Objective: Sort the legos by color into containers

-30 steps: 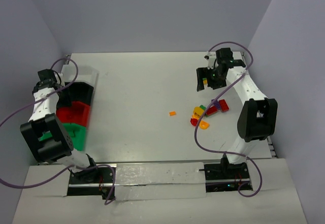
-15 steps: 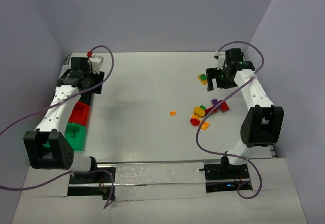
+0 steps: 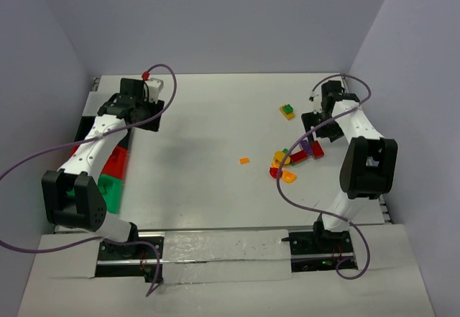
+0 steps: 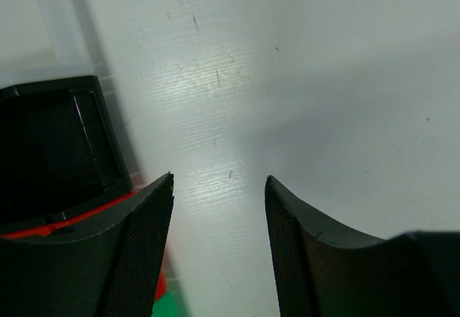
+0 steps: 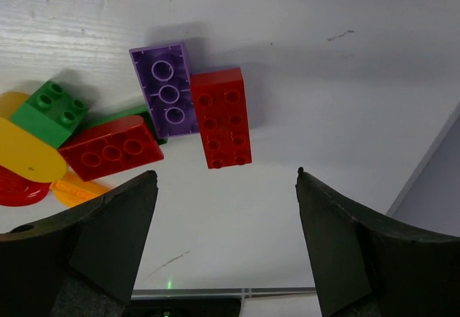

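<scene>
While the legos [image 3: 295,160] lie loose on the table [image 3: 208,116], well right of the bins [image 3: 115,164], sorting looks mostly undone. Right claw [image 5: 226,180] hangs over them, open, empty; left claw [image 4: 219,184] beside bins, half-open, empty.

Purple lego [image 5: 167,89], red lego [image 5: 223,118], green lego [image 5: 52,112], black container [image 4: 50,144].

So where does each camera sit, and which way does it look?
Top: above and behind, looking down on the table; left arm and right arm show.
Left wrist: on left arm, looking down past its fingers at table and black bin.
Right wrist: on right arm, looking down past its fingers at legos.
Shared: top and right wrist both show legos.
</scene>
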Motion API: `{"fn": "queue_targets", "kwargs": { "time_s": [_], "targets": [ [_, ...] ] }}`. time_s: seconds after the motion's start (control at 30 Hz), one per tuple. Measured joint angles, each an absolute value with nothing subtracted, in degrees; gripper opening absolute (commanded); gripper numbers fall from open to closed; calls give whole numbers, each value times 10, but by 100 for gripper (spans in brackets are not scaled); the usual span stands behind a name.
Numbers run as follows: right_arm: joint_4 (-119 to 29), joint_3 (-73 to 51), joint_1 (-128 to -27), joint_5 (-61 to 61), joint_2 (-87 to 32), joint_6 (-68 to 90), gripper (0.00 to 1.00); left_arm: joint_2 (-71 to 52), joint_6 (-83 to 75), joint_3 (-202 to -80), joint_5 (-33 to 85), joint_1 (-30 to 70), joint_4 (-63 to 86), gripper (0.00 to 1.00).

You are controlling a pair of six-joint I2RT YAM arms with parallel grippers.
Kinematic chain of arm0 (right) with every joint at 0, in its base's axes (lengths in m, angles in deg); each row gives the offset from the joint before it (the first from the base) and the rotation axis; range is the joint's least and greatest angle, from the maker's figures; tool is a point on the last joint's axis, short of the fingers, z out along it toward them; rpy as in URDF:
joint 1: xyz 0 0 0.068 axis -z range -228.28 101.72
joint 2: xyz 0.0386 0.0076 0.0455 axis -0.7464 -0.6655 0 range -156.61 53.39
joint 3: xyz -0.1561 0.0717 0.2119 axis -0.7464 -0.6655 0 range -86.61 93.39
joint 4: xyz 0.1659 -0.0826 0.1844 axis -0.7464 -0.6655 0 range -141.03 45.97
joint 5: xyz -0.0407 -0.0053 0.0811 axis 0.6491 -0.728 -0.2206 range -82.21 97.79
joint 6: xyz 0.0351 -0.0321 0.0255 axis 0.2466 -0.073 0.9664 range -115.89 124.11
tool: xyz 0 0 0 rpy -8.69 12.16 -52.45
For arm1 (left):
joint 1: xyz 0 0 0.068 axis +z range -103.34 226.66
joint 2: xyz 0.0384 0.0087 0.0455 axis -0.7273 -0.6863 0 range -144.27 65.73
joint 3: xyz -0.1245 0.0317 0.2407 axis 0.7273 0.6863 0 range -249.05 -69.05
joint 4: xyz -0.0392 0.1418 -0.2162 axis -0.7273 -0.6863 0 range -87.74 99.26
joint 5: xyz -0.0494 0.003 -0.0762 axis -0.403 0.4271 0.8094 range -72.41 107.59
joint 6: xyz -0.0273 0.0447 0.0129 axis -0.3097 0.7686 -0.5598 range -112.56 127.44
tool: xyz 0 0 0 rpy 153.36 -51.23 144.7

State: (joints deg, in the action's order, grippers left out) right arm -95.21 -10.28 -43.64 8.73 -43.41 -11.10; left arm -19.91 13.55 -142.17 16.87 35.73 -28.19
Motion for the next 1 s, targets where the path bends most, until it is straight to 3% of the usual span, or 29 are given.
{"fn": "queue_targets", "kwargs": {
  "time_s": [0.7,0.83,0.93,1.0],
  "targets": [
    [-930,-110,-436,113,-540,-124,55,-207,125,-1422,165,357,-273,60],
    [-928,-110,-436,113,-544,-128,33,-207,124,-1422,165,357,-273,60],
    [-929,-110,-435,112,-544,-131,25,-207,124,-1422,165,357,-273,60],
    [-930,-110,-434,111,-542,-135,11,-207,124,-1422,165,357,-272,60]
  ]
}}
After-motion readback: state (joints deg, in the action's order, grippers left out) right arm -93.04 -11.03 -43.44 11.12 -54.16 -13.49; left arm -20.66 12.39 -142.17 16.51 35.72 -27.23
